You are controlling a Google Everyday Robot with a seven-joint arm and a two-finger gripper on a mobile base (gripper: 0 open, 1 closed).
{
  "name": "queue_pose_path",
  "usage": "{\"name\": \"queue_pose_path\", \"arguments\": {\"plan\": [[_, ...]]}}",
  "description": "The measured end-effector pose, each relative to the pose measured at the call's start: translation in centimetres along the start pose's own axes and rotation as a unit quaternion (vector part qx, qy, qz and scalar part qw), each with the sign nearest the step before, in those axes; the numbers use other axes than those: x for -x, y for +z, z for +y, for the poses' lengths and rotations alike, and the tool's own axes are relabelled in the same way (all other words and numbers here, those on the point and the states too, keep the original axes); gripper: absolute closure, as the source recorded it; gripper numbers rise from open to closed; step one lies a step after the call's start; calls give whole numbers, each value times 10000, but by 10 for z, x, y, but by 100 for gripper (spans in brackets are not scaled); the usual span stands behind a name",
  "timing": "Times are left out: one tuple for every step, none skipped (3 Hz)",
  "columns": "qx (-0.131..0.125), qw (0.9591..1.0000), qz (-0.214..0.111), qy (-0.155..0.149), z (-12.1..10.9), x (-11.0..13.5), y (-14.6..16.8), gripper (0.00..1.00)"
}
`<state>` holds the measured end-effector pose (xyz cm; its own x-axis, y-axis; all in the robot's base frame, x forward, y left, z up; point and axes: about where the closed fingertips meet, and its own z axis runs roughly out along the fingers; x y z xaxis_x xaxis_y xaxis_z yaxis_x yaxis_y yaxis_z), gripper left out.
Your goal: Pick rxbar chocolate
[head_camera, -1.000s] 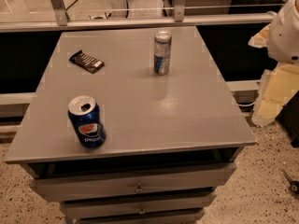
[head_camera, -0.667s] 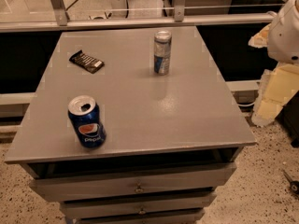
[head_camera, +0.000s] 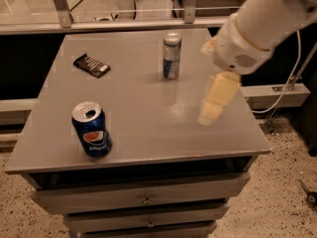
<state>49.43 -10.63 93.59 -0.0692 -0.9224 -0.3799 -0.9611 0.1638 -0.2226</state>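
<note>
Currently the gripper [head_camera: 208, 117] hangs over the right side of the tabletop [head_camera: 148, 138]; its jaws are wide open. Route it left, clear of the slim silver-blue can [head_camera: 171, 55], to the rxbar chocolate [head_camera: 91, 66] lying flat at far left, and descend squarely. The Pepsi can [head_camera: 92, 129] stands opened; its contents are not visible.
</note>
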Motion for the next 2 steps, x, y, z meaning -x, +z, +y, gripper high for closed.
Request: {"name": "queue_pose_path", "arguments": {"plan": [[90, 9987, -503, -65, -16, 49, 43, 0], [90, 9987, -507, -65, -16, 49, 44, 0]]}}
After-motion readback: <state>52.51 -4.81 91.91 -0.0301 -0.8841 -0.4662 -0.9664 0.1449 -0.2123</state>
